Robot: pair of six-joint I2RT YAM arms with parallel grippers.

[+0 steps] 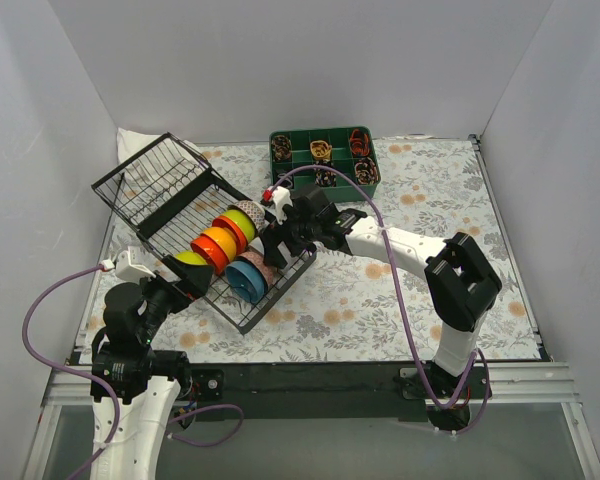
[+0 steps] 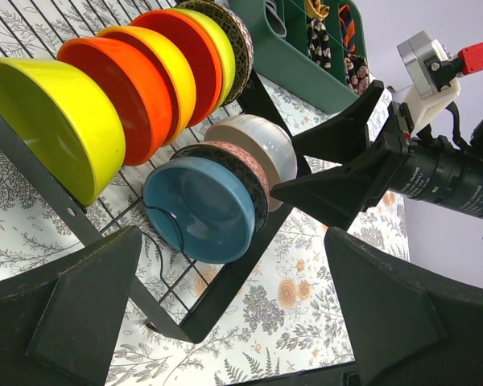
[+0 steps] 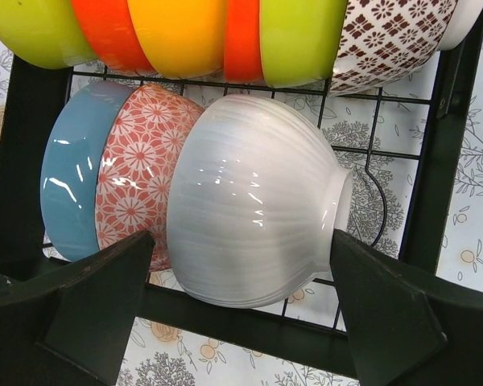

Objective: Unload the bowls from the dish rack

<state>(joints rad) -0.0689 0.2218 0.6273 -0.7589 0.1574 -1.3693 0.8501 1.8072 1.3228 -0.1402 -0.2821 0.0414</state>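
Note:
The black wire dish rack (image 1: 150, 195) lies at the left of the table with bowls standing on edge in two rows. The back row holds a lime-yellow bowl (image 2: 56, 121), orange (image 2: 121, 84), yellow-orange, red and lime bowls and a dark patterned one. The front row holds a blue bowl (image 3: 68, 173), a pink mosaic bowl (image 3: 141, 161) and a white bowl (image 3: 253, 209). My right gripper (image 3: 241, 314) is open, its fingers on either side of the white bowl, not closed on it. My left gripper (image 2: 233, 322) is open and empty over the rack's near corner.
A green divided tray (image 1: 325, 160) with small items stands at the back middle. A floral cloth (image 1: 380, 300) covers the table. The rack's tilted wire panel (image 1: 145, 185) rises at the back left. White walls enclose the table.

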